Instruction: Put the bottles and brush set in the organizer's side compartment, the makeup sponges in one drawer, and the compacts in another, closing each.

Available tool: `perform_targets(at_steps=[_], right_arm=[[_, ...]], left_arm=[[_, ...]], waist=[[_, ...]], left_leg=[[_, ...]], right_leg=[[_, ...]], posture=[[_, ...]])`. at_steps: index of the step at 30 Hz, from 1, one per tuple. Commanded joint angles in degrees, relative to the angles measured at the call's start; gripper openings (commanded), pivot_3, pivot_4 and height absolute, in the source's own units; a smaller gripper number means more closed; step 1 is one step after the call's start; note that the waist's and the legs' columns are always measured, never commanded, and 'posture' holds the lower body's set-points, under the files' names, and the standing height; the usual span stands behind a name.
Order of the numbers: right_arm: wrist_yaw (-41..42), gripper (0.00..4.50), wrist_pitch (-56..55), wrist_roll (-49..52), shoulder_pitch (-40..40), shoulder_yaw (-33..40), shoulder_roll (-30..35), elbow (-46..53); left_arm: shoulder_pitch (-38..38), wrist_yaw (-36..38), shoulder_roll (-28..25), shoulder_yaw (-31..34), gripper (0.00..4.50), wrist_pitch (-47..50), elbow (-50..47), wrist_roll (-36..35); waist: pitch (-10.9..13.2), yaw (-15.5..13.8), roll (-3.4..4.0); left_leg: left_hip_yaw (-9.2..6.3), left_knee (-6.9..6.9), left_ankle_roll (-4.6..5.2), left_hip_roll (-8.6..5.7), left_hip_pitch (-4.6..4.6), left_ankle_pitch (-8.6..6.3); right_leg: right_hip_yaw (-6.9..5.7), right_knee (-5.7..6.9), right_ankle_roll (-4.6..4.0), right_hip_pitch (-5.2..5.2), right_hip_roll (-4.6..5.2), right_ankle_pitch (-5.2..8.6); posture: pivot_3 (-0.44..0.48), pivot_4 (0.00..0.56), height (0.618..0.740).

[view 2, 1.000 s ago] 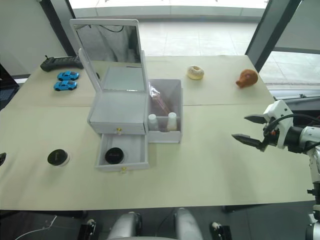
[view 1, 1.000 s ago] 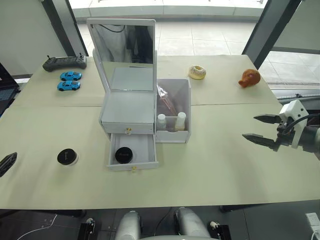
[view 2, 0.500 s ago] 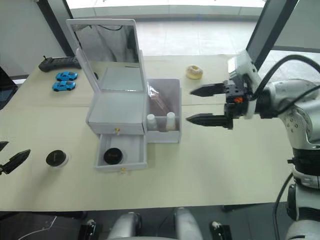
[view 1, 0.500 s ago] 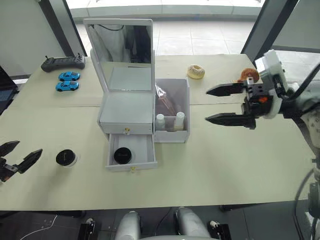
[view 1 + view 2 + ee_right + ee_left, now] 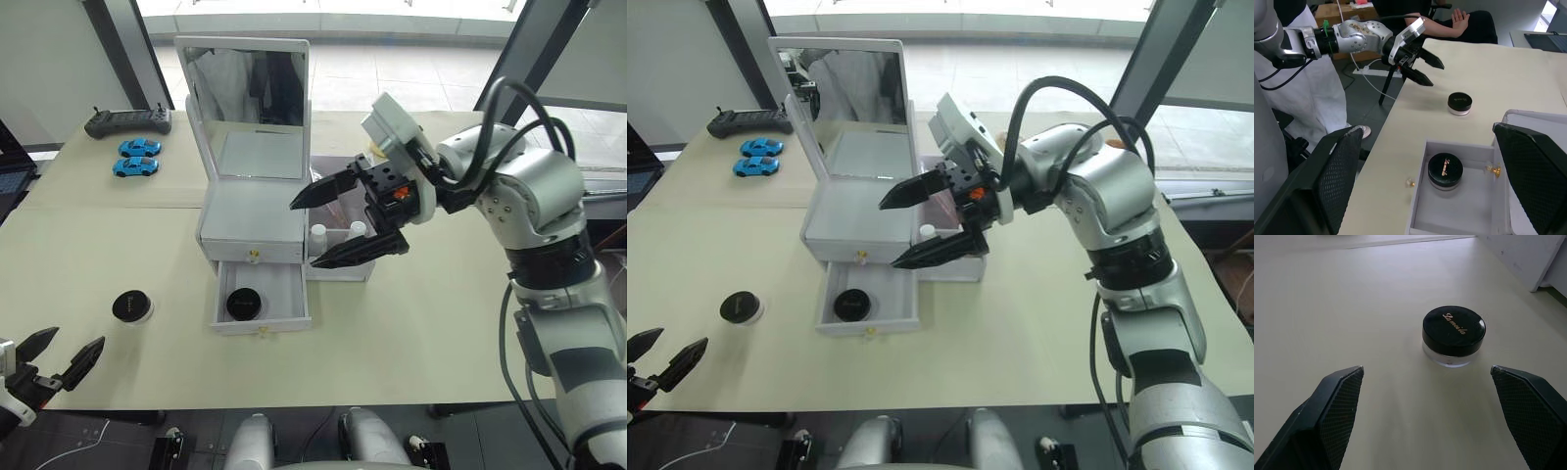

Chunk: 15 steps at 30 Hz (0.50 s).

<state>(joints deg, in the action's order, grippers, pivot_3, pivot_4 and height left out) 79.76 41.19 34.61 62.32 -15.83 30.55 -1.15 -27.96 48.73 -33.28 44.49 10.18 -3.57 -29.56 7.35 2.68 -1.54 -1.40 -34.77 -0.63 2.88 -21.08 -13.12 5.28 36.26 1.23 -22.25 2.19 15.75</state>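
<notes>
The white organizer [image 5: 250,211] stands mid-table with its mirror [image 5: 245,83] upright. Its upper drawer is shut. The lower drawer [image 5: 260,318] is pulled out with one black compact [image 5: 242,305] inside. The other compact [image 5: 130,306] sits on the table to the left. My right gripper [image 5: 304,235] hangs open in front of the side compartment [image 5: 343,266], where two white bottle caps [image 5: 318,233] show. My left gripper [image 5: 78,339] is open at the near-left table edge, short of the loose compact [image 5: 1453,335]. The brush set shows in part between my right gripper's fingers. The makeup sponges are out of view.
A black remote [image 5: 127,122] and two blue toy cars [image 5: 135,157] lie at the far left. A seated person's hand [image 5: 1462,17] shows beyond the table's left side in the right wrist view.
My right arm has swung left from the table's right side to in front of the organizer. My left gripper has come further into view at the near-left edge. Drawer and compacts are unmoved.
</notes>
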Motion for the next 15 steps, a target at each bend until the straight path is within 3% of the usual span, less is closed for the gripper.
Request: perform_targets(at_steps=[1,15], right_arm=[[-0.1,4.5,-1.6,-1.9,1.1,-0.4,-1.3,-0.2],[-3.0,4.5,1.8,-2.9,-0.4,0.7,-0.1,3.2]], left_arm=[[0.5,-2.7,0.0,0.2,4.48,0.9,-2.1,-0.5],[11.1,-8.4,0.7,-11.8,4.48,2.7,0.1,3.0]], waist=[[0.0,0.0,-0.02],[-0.1,0.1,-0.15]], left_leg=[[-0.02,-0.02,0.0,0.0,0.01,0.0],[-0.05,-0.04,0.0,-0.1,-0.04,0.0]], right_leg=[[-0.1,-0.02,0.0,0.01,-0.06,0.0],[-0.13,0.0,0.0,0.04,-0.14,0.0]], posture=[[0.0,0.15,0.74],[0.0,0.15,0.74]])
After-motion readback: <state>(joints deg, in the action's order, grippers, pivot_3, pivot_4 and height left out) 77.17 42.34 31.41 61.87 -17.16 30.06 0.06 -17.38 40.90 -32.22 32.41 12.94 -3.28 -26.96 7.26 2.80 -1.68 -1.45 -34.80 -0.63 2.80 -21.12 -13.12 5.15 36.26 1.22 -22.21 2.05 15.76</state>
